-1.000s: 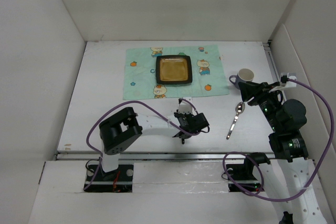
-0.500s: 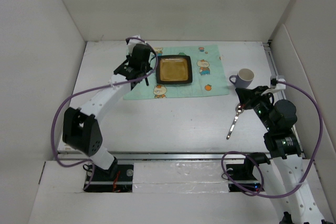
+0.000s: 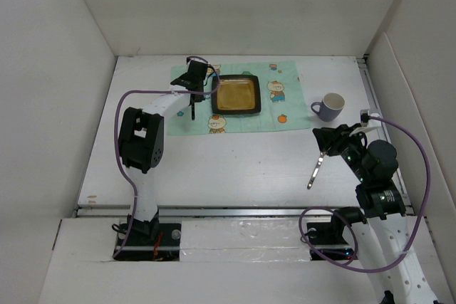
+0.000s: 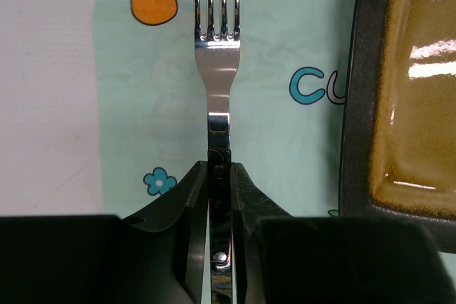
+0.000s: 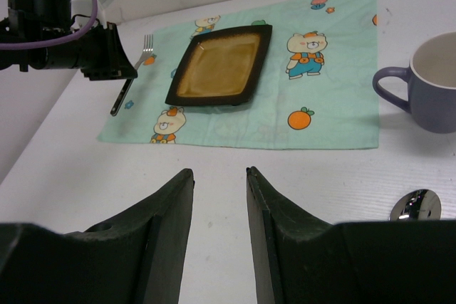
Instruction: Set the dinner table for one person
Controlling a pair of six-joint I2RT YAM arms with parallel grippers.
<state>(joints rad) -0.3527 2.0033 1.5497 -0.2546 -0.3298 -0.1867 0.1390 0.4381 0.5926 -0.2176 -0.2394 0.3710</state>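
Observation:
My left gripper (image 3: 192,92) (image 4: 219,169) is shut on the handle of a steel fork (image 4: 219,69) (image 3: 191,109). It holds the fork low over the left part of the mint-green placemat (image 3: 285,108) (image 4: 285,33), just left of the dark square plate (image 3: 236,95) (image 4: 406,90). The tines point away from the gripper. I cannot tell if the fork touches the cloth. My right gripper (image 3: 324,139) (image 5: 219,172) is open and empty above the white dinner table (image 3: 214,169), beside the spoon (image 3: 316,166) (image 5: 415,204).
A lavender mug (image 3: 331,106) (image 5: 434,83) stands on the table right of the placemat, handle to the left. White walls enclose the table on the left, back and right. The fork (image 5: 132,80) and left gripper (image 5: 107,55) also show in the right wrist view.
The left arm swung from the table's near middle out to the placemat's left side with the fork. The right gripper drew back a little toward the near edge.

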